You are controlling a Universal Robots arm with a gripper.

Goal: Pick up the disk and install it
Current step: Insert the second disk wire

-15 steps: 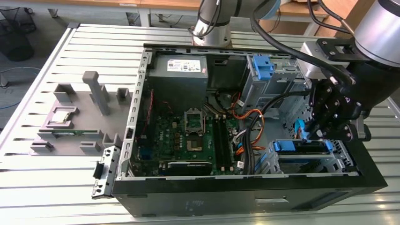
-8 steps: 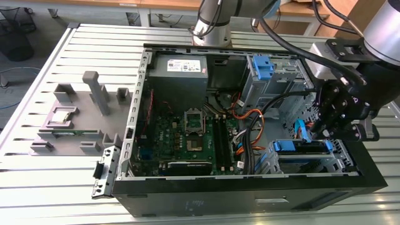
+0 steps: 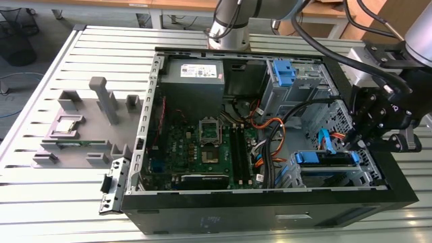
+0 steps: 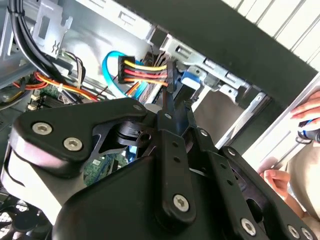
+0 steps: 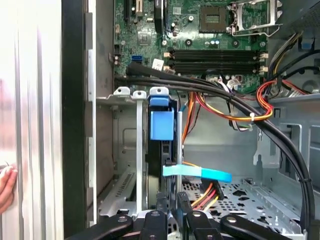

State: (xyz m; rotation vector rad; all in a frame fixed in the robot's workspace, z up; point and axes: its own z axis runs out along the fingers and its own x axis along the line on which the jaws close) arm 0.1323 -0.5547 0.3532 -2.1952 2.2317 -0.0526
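The disk (image 3: pixel 324 158) sits in the drive cage (image 3: pixel 332 176) at the case's front corner, on the exterior view's right. Its blue rail bracket (image 5: pixel 161 125) faces the motherboard, and its dark edge (image 5: pixel 161 160) runs toward my gripper. My gripper (image 3: pixel 354 146) hangs over the disk's cable end. In both wrist views its slim black fingers (image 4: pixel 169 95) stand close together, shut, with tips at the disk's rear edge. Nothing shows between them (image 5: pixel 171 205). A blue data cable (image 5: pixel 200 173) and a power plug with yellow, red and orange wires (image 4: pixel 142 70) lie right at the fingertips.
Thick black cables (image 5: pixel 225 100) and orange wires cross the case beside the cage. A grey power supply (image 3: pixel 194 71) and a second blue-latched bay (image 3: pixel 284 71) sit at the back. A grey parts fixture (image 3: pixel 81 126) stands outside the case. A person's hand (image 4: pixel 306 114) rests beside the case.
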